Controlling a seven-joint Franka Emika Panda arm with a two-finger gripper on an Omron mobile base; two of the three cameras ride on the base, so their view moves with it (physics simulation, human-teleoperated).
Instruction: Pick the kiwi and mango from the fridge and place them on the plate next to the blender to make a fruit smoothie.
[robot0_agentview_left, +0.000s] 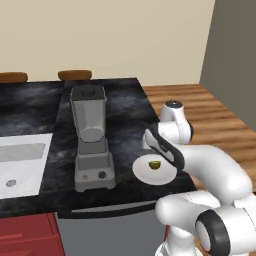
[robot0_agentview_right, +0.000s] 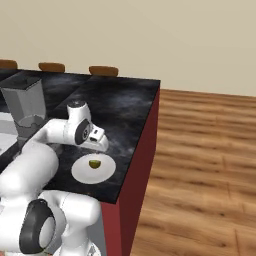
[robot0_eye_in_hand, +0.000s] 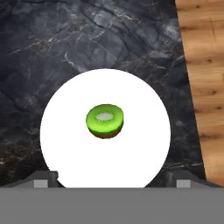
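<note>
The dark marble counter (robot0_agentview_left: 125, 115) stretches under me, black stone with pale veins, ending at a red side panel beside the wooden floor (robot0_agentview_right: 200, 165). A pale sink (robot0_agentview_left: 20, 165) is set into the counter at the far left of the left base view. Right of the sink stands the grey blender (robot0_agentview_left: 91, 140), its translucent square jar above a blocky base with small front buttons.

Just to the right of the blender's base, near the counter's front edge, lies the small round white plate (robot0_eye_in_hand: 65, 131). It lies flat on the stone, close to the blender without touching it.

My claw (robot0_eye_in_hand: 109, 180) hangs directly above the plate, pointing down at it, with the two finger tips (robot0_eye_in_hand: 41, 183) spread wide, one at each side of the plate's near rim. It grips nothing.

The kiwi (robot0_eye_in_hand: 104, 120) sits near the middle of the plate, cut face up, bright green with a pale centre and a brownish underside. It is free of my fingers, resting on the plate by itself.
</note>
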